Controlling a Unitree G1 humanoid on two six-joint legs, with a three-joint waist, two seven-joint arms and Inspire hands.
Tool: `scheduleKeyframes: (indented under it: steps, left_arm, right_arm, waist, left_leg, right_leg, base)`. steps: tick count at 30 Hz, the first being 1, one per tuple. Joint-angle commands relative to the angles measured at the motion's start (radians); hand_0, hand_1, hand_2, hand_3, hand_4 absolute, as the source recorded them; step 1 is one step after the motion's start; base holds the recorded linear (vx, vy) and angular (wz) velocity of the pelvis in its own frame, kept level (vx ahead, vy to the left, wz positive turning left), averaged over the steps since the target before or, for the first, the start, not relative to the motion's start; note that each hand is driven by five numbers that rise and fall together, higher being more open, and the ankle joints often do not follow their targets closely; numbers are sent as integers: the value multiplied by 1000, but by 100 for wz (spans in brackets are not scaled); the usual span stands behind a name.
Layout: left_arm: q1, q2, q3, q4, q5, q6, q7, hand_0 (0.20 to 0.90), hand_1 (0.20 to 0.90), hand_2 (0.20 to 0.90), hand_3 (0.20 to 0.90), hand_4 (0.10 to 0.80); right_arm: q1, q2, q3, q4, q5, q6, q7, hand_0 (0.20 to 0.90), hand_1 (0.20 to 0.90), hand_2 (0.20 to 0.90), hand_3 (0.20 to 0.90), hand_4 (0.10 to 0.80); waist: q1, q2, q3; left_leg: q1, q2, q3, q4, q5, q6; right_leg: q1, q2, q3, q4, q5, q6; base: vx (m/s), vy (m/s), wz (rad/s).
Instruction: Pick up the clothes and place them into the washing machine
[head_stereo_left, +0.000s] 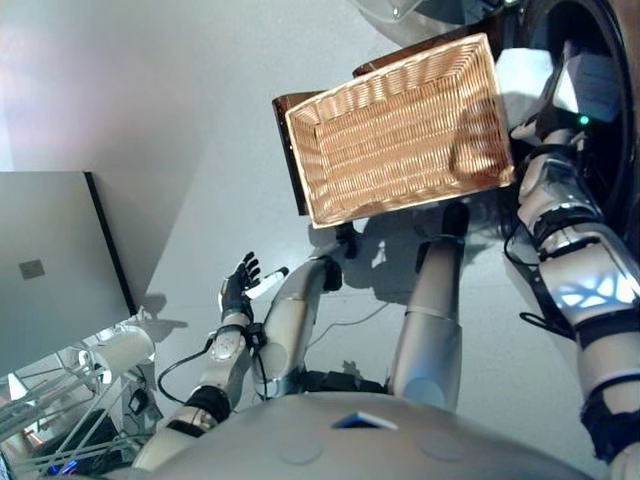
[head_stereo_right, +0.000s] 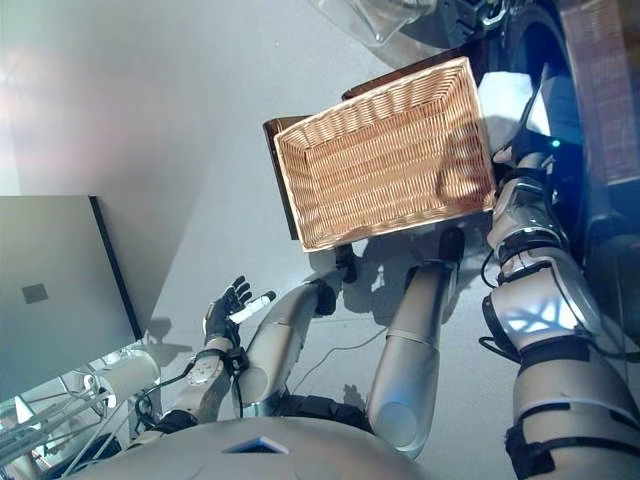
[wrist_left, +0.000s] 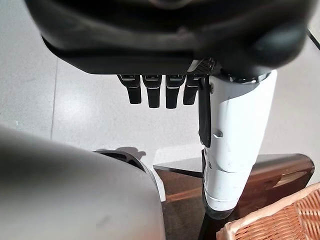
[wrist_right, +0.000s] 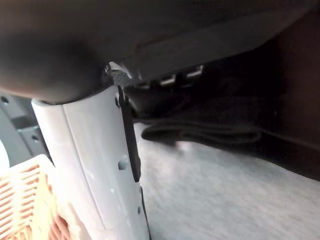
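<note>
The wicker basket (head_stereo_left: 390, 140) sits empty on a dark brown stool (head_stereo_left: 290, 105). The washing machine (head_stereo_left: 610, 40) stands at the far right with its dark drum mouth exposed. My right arm reaches past the basket into that mouth, so the eye views hide the hand. In the right wrist view my right hand (wrist_right: 95, 170) has its white-covered thumb straight and holds nothing. A pale grey cloth (wrist_right: 225, 190) and a dark fold (wrist_right: 200, 132) lie beyond it. My left hand (head_stereo_left: 237, 290) hangs low at the left, open and empty, with its fingers (wrist_left: 150, 92) straight.
A grey panel (head_stereo_left: 50, 270) stands at the left, with metal stands and equipment (head_stereo_left: 100, 370) below it. The machine's clear door (head_stereo_left: 400, 10) shows at the top edge. Grey floor spreads to the left of the stool.
</note>
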Motion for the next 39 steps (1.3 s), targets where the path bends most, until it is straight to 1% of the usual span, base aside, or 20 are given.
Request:
scheduleKeyframes:
  steps: [1,8,10,33,35,37,38,39]
  left_arm:
    - [60,131,59,-12,-10,-26,22,900,900,900,900,800]
    - [62,137,62,-14,-3,-23,19,900,900,900,900,800]
    - [62,139,66,-15,-2,-17,16,900,900,900,900,800]
    - [60,142,82,2,10,-11,13,900,900,900,900,800]
    - [58,143,85,4,12,-10,16,900,900,900,900,800]
    - [57,138,85,4,12,-5,20,900,900,900,900,800]
    - [57,139,85,4,12,-5,20,900,900,900,900,800]
    - [55,136,89,12,13,-1,23,900,900,900,900,800]
  right_arm:
    - [-49,-84,60,-42,6,-42,12,900,900,900,900,800]
    - [-50,-89,71,-39,0,-40,24,900,900,900,900,800]
    - [-51,-89,75,-35,-1,-40,35,200,200,200,200,300]
    - [-34,-93,69,-4,-8,-34,52,200,200,200,200,300]
    - [-35,-88,39,17,24,-31,44,200,200,200,200,300]
    - [-18,-69,-59,37,144,-54,23,200,200,200,200,300]
    - [-18,-69,-59,37,144,-54,23,200,200,200,200,300]
    - [-11,-62,-129,43,249,-85,12,200,200,200,200,300]
  waist:
    - [9,-19,-12]
    - [9,-19,-8]
    - [9,-20,-9]
    - [14,-26,-23]
    - [15,-25,-24]
    - [16,-20,-28]
    - [16,-21,-28]
    - [16,-16,-31]
  left_leg:
    - [-109,40,-5,168,-74,-57]
    - [-113,40,-4,168,-72,-58]
    - [-113,40,-4,166,-72,-57]
    - [-102,36,-6,143,-63,-50]
    - [-101,36,-5,140,-61,-49]
    - [-96,34,-5,130,-59,-48]
    - [-96,34,-4,130,-59,-48]
    - [-90,31,-4,122,-58,-46]
  right_leg:
    - [33,6,6,-79,37,-83]
    - [25,10,5,-72,34,-85]
    - [23,13,5,-70,35,-85]
    - [33,11,3,-75,38,-82]
    - [34,10,3,-76,39,-81]
    - [39,10,4,-80,39,-80]
    - [39,10,4,-80,39,-80]
    - [45,9,3,-86,40,-78]
  base:
    - [0,0,0]
    - [-10,-10,0]
    - [0,0,0]
    - [0,0,0]
    - [0,0,0]
    - [0,0,0]
    - [0,0,0]
    - [0,0,0]
